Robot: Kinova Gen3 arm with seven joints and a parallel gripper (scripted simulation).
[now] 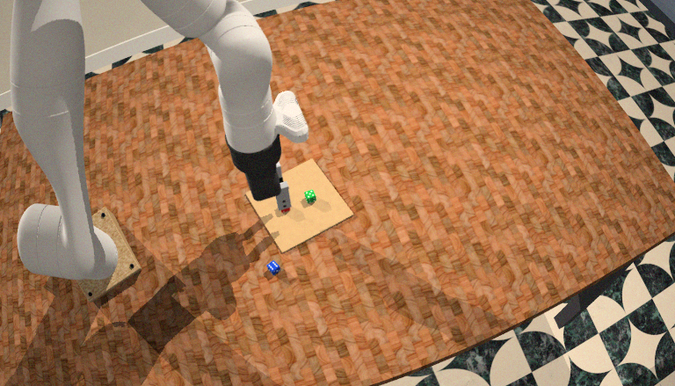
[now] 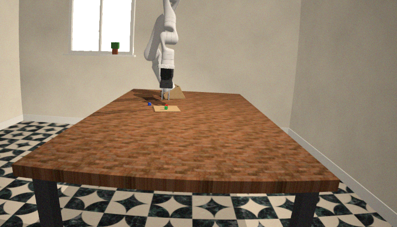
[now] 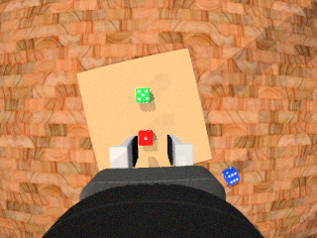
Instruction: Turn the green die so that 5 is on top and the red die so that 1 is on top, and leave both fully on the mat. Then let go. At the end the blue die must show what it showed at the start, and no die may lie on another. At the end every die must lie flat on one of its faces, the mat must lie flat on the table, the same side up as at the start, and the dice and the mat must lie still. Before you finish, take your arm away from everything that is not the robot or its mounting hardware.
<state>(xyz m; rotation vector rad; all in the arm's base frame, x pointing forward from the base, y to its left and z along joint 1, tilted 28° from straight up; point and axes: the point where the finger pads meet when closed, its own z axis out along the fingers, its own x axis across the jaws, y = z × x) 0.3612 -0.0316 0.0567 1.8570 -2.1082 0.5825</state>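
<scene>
The red die (image 3: 146, 137) (image 1: 285, 210) (image 2: 166, 105) lies flat on the tan mat (image 3: 113, 106) (image 1: 310, 225) (image 2: 174, 109) with a single white pip on top. My gripper (image 3: 153, 146) (image 1: 281, 198) (image 2: 165, 96) is open. It hangs just above the red die with a finger on either side, and a gap shows on both sides. The green die (image 3: 143, 95) (image 1: 309, 195) (image 2: 166, 107) lies flat on the mat a little beyond the red one, with several pips on top. The blue die (image 3: 230, 177) (image 1: 272, 266) (image 2: 149, 103) lies on the bare table off the mat.
The arm's base sits on a tan mounting plate (image 1: 119, 257) at the table's left. The wooden table (image 1: 447, 138) reaches far to the right of the mat. The arm's shadow falls over the table to the left of the blue die.
</scene>
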